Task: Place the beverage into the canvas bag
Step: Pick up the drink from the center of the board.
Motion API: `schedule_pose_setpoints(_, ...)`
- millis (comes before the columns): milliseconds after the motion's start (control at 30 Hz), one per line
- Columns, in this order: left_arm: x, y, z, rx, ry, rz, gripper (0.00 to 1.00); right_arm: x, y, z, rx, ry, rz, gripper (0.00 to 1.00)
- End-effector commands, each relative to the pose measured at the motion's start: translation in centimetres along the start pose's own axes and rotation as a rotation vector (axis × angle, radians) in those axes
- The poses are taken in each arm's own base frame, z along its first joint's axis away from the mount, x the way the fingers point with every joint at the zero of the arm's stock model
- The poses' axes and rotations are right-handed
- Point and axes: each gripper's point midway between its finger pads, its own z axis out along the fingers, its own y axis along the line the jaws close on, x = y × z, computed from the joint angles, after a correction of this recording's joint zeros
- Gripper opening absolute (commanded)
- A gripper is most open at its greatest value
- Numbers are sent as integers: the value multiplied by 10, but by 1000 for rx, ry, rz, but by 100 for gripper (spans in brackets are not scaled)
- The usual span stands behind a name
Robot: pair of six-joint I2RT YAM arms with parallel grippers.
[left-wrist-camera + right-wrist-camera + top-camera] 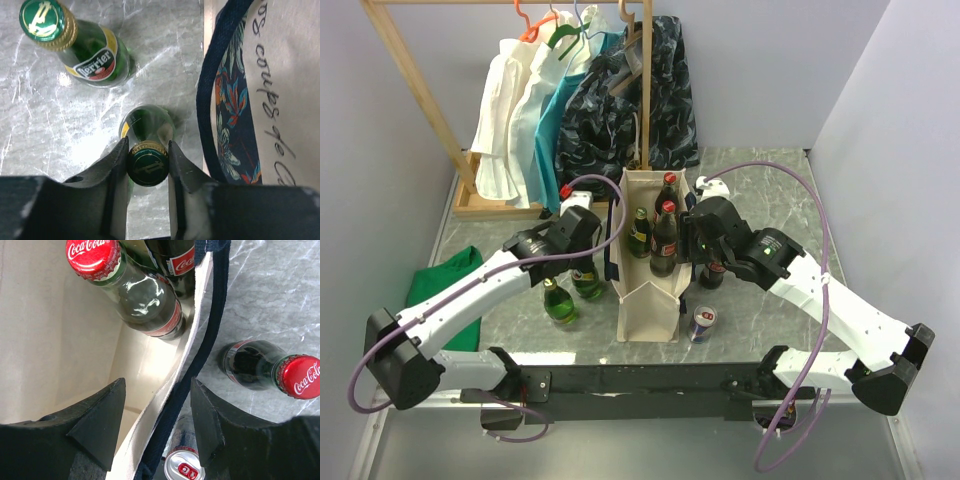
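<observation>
The green bottle [148, 150] is being pinched at its cap between narrow left jaws, long axis upright. The canvas bag [55, 340] is being straddled at its rim by wide right jaws.

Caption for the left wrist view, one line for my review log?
Left gripper clamps the cap of a green bottle standing beside the canvas bag; another Perrier bottle stands farther off.

Green bottle [147, 131] upright — beside cream canvas bag [285, 85]
</observation>
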Motion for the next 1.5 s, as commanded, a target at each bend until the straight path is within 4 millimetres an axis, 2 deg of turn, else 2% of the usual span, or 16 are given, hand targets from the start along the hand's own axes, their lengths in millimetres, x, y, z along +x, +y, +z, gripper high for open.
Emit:
schedule_pose_setpoints(0,-13,-4,0,-12,-14,7,1,-5,2,-1,-4,-24,8,61)
schedule_pose_setpoints(1100,-66,-8,-39,32,-176,-40,1,-2,3,1,-3,-16,19,62)
schedule_pose_setpoints(1467,-96,-8,-67,42,-235,-42,1,0,5,-1,-11,-4,27,60)
